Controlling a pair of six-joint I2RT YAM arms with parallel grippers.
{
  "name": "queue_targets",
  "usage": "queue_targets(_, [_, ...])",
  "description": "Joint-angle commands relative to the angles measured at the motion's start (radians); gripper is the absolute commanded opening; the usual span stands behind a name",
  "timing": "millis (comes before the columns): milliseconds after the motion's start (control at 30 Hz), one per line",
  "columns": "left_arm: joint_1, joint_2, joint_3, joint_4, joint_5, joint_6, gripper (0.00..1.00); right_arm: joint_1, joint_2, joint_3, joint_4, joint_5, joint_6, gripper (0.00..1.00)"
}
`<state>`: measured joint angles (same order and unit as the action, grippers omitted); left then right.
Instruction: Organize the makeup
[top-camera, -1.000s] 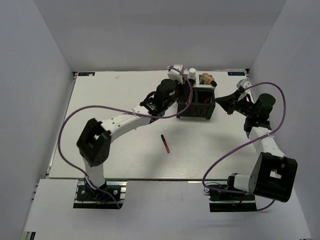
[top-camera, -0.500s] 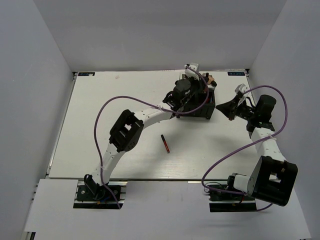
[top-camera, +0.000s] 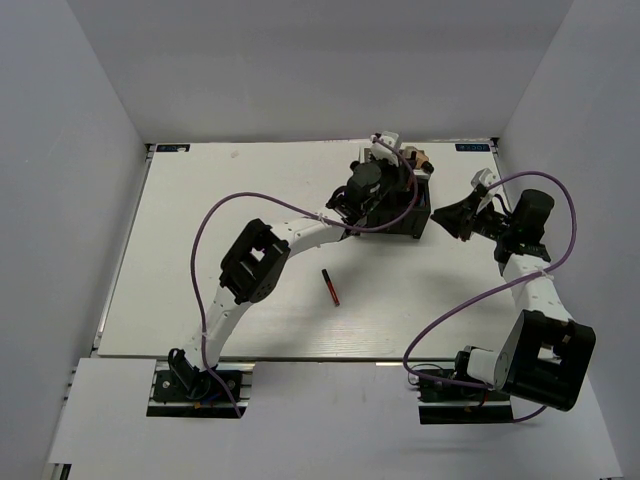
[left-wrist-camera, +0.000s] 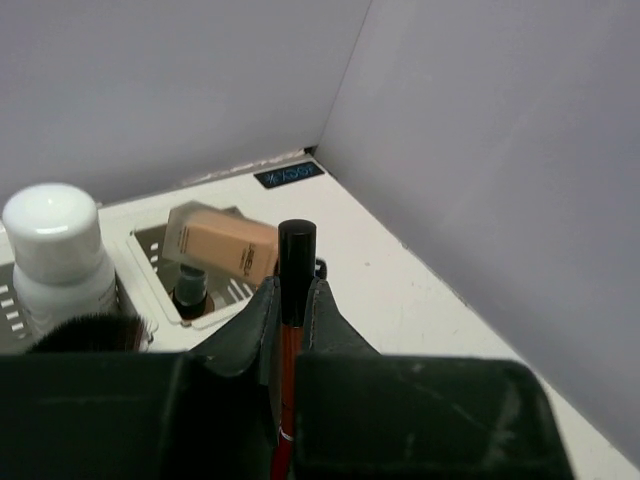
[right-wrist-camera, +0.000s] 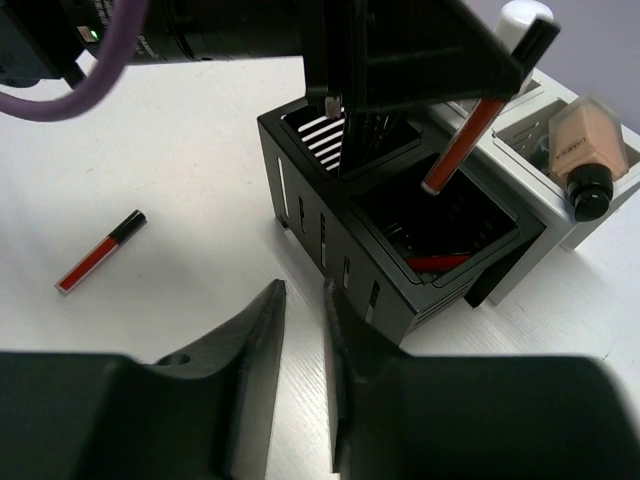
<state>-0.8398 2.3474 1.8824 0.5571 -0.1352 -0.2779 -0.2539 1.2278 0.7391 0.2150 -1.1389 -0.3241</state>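
Currently a red pencil (right-wrist-camera: 468, 138) is hanging tilted above the black box (right-wrist-camera: 330, 235), and the left gripper (left-wrist-camera: 291, 305) is clenching it between its fingers. Another pencil (right-wrist-camera: 100, 252) is lying on the table (top-camera: 200, 250), well apart from the box. The right gripper (right-wrist-camera: 303, 300) is hovering near the box, jaws slightly parted, grasping nothing.

The red pencil (left-wrist-camera: 288, 370) runs off the left wrist view's bottom edge.
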Motion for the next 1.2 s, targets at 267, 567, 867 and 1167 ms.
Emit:
queue_targets(267, [-0.013, -0.089, -0.089, -0.026, 0.020, -0.004, 0.40, 0.013, 0.029, 0.111, -0.270, -0.102, -0.292, 0.50])
queue_targets(567, [-0.013, -0.118, -0.032, -0.040, 0.031, -0.012, 0.66, 0.047, 0.149, 0.302, -0.745, -0.130, -0.513, 0.89])
queue_targets(867, [0.011, -0.408, -0.175, -0.092, -0.009, -0.056, 0.40, 0.226, 0.250, 0.496, -1.205, -0.023, -0.874, 0.37])
queue_targets(1167, [0.021, -1.077, -0.751, -0.523, -0.374, -0.228, 0.45, 0.739, 0.188, 0.272, -0.643, 0.319, -0.364, 0.18])
